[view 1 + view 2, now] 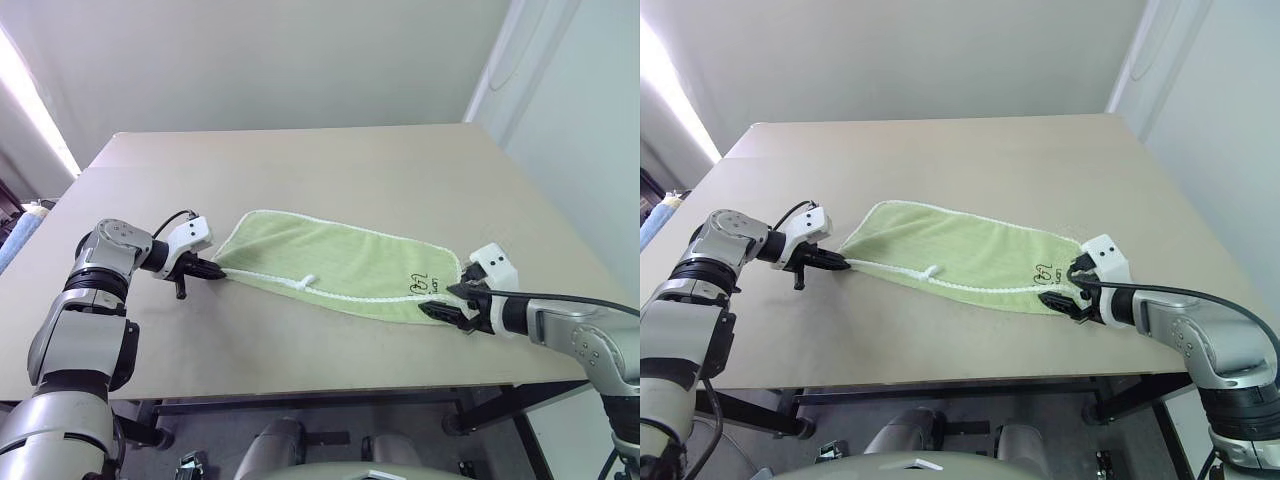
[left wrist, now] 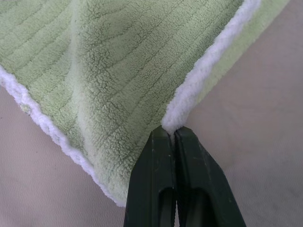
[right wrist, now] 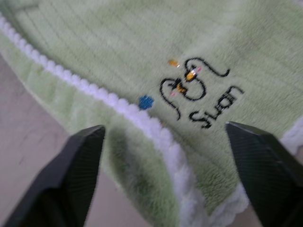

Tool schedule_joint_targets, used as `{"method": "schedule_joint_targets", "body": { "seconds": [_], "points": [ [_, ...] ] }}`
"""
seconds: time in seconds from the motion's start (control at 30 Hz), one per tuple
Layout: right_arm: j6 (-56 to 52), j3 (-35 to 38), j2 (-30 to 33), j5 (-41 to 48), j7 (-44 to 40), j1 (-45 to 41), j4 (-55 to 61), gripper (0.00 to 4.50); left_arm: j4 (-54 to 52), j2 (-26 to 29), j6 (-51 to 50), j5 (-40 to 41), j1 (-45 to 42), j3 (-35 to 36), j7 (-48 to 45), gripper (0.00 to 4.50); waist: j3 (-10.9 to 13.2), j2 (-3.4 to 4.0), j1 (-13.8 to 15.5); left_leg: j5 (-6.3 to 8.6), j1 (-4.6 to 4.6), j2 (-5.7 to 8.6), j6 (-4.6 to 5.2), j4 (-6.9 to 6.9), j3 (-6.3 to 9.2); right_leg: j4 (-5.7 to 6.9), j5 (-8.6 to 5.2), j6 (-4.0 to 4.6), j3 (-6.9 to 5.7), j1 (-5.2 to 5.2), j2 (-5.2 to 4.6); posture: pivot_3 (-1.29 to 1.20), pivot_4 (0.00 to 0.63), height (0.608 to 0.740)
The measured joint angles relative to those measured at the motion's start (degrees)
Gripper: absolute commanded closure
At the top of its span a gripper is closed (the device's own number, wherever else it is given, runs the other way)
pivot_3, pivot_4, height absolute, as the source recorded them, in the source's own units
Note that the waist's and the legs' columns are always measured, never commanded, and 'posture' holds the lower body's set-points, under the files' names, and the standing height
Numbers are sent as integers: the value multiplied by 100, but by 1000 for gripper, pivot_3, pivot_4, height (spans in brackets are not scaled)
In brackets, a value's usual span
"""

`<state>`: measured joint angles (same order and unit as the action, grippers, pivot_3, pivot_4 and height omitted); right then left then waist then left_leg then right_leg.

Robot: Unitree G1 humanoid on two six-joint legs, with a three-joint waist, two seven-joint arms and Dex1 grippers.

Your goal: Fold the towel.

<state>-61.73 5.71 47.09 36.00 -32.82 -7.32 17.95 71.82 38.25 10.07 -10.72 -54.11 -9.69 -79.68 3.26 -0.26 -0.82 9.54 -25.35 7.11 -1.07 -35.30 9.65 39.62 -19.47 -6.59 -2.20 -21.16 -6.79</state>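
The lime-green terry towel [image 1: 335, 262] with white edging lies doubled on the tan bench [image 1: 330, 170]. The left gripper [image 2: 174, 135] has its jaws clamped on one towel corner, likely for lifting; the right gripper [image 3: 165, 156], jaws apart, straddles the opposite corner by the embroidered mark [image 3: 199, 90].

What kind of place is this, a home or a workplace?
Probably a lab or test room, not a home. The plain beige table carries nothing but the towel, the walls behind are bare and white, and a robot's left gripper and right gripper work at the towel's ends.
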Motion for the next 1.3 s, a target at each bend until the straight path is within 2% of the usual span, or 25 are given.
{"method": "schedule_joint_targets", "body": {
  "seconds": [0.27, 0.3, 0.63, 0.77, 0.87, 1.03, 1.3],
  "points": [
    [117, 9, 85, -100, -235, 247, 330, 4325, 0, 33, 45, -8, 11, -28, 43, 4500, 0, 0, -14, 0, 0, 0, 0, -3, 0, 8, 0, 0, 1, -2, 0, 0, 0, 694],
    [143, 17, 85, -102, -248, 275, 380, 4473, 0, 35, 46, -9, 14, -30, 52, 4500, 0, -1, -12, 0, 0, 0, 0, -4, 0, 8, 0, 0, 1, -2, 0, 0, 0, 694],
    [588, 504, 75, -143, -315, 530, 685, 4473, 11, 15, -3, -7, -2, -10, 123, 4500, -1, -2, 0, 0, 0, 0, 0, -10, 0, 12, 0, -1, 1, -1, 0, 0, 0, 694],
    [892, 666, 73, -264, -306, 492, 625, 4473, 104, -111, -390, 289, -317, 373, 279, 4500, 7, -14, 10, 0, -2, 0, 0, -28, 2, 28, -1, -2, -1, -1, 1, 0, 0, 694],
    [1184, 689, -23, -458, -149, 123, 247, 4473, 133, -244, -627, 548, -731, 753, 758, 4500, 8, -15, 3, 1, -1, 0, -1, -49, 0, 35, 1, -7, -1, 6, 0, 0, 0, 694],
    [2388, 706, -410, -1156, 369, -808, -872, 4473, 242, -584, -733, 765, -1230, 1193, 2278, 4500, 8, -16, -24, 1, 0, 0, -1, -62, -3, 40, 7, -18, 2, 9, 0, 0, 0, 694],
    [4734, 330, -1086, -2324, 1266, -2389, -2976, 4473, 361, -981, -383, 744, -1670, 1294, 4126, 4500, 8, -17, -37, -1, -3, 10, -1, -55, -12, 53, 9, -16, 18, -6, 2, 0, 0, 694]
  ]
}}
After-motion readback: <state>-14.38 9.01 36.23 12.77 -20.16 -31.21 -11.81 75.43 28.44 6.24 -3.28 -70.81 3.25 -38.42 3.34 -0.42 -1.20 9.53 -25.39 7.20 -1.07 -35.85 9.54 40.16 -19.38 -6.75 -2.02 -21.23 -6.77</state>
